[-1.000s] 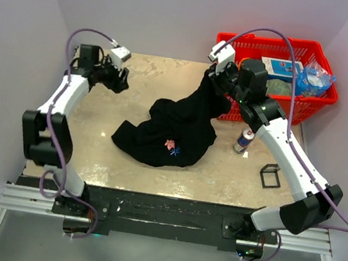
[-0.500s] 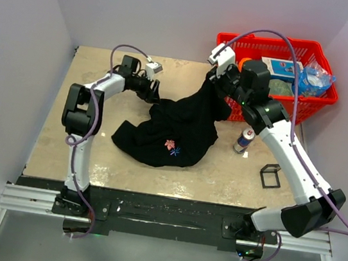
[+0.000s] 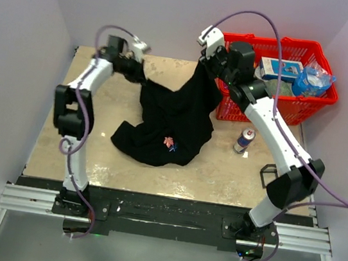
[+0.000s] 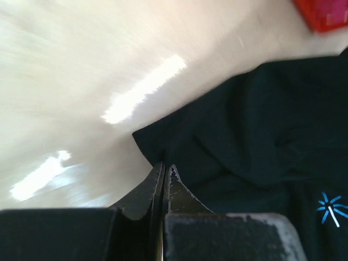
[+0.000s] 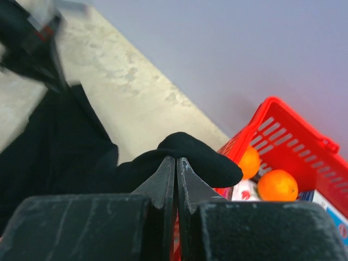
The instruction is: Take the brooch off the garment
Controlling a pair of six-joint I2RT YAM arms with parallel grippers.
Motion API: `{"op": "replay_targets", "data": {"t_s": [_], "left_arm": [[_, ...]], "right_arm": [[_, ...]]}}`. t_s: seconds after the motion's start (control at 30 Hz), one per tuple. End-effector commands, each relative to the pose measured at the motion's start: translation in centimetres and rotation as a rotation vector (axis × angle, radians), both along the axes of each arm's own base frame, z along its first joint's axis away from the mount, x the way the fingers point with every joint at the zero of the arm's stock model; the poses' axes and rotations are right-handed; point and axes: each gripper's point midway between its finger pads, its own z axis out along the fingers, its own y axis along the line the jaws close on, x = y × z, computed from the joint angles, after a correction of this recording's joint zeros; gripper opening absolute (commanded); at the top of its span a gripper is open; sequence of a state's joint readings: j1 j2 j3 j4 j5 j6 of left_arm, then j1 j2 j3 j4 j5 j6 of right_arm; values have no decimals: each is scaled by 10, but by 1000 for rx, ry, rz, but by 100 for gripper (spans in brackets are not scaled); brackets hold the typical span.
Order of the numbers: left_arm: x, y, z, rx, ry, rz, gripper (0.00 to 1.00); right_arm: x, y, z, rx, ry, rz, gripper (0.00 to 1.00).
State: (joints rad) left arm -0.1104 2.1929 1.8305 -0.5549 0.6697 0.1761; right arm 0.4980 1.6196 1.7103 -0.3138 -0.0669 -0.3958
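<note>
The garment (image 3: 176, 114), a black T-shirt, hangs stretched between both grippers, and its lower part lies bunched on the table. A small pink brooch (image 3: 170, 142) sits on the cloth near the front. My left gripper (image 3: 140, 74) is shut on the shirt's upper left edge. In the left wrist view its jaws (image 4: 165, 167) are pressed together at the cloth's edge (image 4: 255, 136), and a small blue star mark (image 4: 331, 207) shows lower right. My right gripper (image 3: 204, 66) is shut on a raised fold, which bulges over its tips (image 5: 176, 159).
A red basket (image 3: 308, 101) stands at the back right and holds two oranges (image 5: 277, 185), a box and a bag. A can (image 3: 244, 140) and a small black frame (image 3: 270, 175) stand to the right of the shirt. Walls close the back and sides.
My left gripper swung in from the far left, shut on the shirt's edge and pulled it up and left. The right gripper moved slightly left with its fold, stretching the shirt.
</note>
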Motion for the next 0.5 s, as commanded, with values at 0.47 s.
{"op": "replay_targets", "data": {"t_s": [0.47], "left_arm": [[-86, 233, 466, 573, -1245, 700, 0]], "right_arm": [[47, -8, 199, 232, -558, -85, 0]]}}
